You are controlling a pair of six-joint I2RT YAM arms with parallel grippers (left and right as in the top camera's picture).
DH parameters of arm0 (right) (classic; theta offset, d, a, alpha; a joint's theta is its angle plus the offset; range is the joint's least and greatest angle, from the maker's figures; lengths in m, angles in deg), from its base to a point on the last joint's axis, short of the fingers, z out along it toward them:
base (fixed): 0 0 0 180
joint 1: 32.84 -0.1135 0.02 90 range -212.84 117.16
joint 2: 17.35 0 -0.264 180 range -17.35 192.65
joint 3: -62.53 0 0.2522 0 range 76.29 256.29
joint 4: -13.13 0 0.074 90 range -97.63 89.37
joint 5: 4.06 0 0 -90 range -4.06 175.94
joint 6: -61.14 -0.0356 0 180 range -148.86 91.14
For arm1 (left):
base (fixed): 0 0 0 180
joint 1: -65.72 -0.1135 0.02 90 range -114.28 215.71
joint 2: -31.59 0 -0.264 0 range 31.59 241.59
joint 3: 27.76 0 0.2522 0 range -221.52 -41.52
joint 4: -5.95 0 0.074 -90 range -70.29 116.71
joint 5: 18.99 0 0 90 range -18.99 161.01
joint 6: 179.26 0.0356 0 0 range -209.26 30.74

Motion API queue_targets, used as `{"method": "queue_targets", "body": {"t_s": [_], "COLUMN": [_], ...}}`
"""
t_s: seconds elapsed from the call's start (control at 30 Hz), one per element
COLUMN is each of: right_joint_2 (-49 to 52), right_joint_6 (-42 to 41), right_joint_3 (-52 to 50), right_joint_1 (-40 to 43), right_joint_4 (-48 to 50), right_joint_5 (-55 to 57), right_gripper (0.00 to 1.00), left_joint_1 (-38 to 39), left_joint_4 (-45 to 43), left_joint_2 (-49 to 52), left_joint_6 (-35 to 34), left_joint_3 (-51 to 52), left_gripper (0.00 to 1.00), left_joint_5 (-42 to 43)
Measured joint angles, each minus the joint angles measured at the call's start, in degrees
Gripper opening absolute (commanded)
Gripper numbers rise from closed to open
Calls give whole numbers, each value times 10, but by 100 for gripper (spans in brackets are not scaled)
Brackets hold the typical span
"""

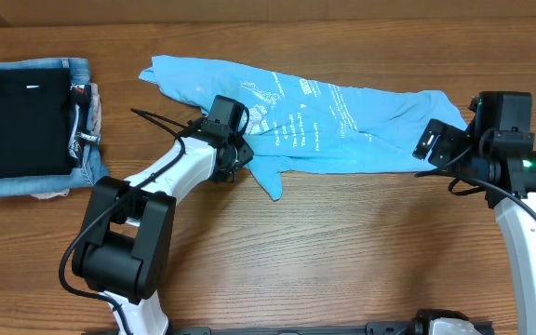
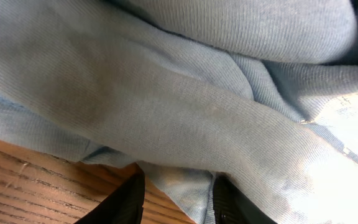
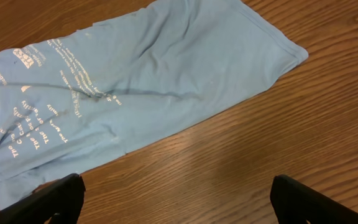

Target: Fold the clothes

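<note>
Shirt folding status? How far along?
Done: no fold yet; the T-shirt lies bunched in a long strip across the table. In hand: left end effector straddles its lower edge, grip unclear; right end effector open beside its right end. Left: flatten, then every fold.

The overhead camera is looking straight down at the whole T-shirt [image 1: 342, 121]. The left wrist camera is sitting almost against its cloth. The right wrist camera is viewing one end obliquely.
</note>
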Motion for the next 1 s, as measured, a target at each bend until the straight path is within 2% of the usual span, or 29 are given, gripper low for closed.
{"method": "queue_targets", "body": {"t_s": [0.43, 0.47, 0.57, 0.83, 0.9, 1.0], "right_joint_2": [0, 0, 0, 0, 0, 0], "right_joint_6": [0, 0, 0, 0, 0, 0], "right_joint_3": [0, 0, 0, 0, 0, 0], "right_joint_1": [0, 0, 0, 0, 0, 0], "right_joint_4": [-4, -4, -4, -5, -8, -10], "right_joint_5": [0, 0, 0, 0, 0, 0], "right_gripper": [100, 100, 100, 100, 100, 100], "left_joint_1": [0, 0, 0, 0, 0, 0], "left_joint_4": [4, 4, 3, -13, -13, -14], "left_joint_2": [0, 0, 0, 3, 4, 5], "left_joint_6": [0, 0, 1, 2, 1, 2], "left_joint_3": [-1, -2, -1, 2, 2, 3], "left_gripper": [41, 40, 27, 16, 4, 4], "left_joint_5": [6, 7, 7, 17, 17, 20]}}
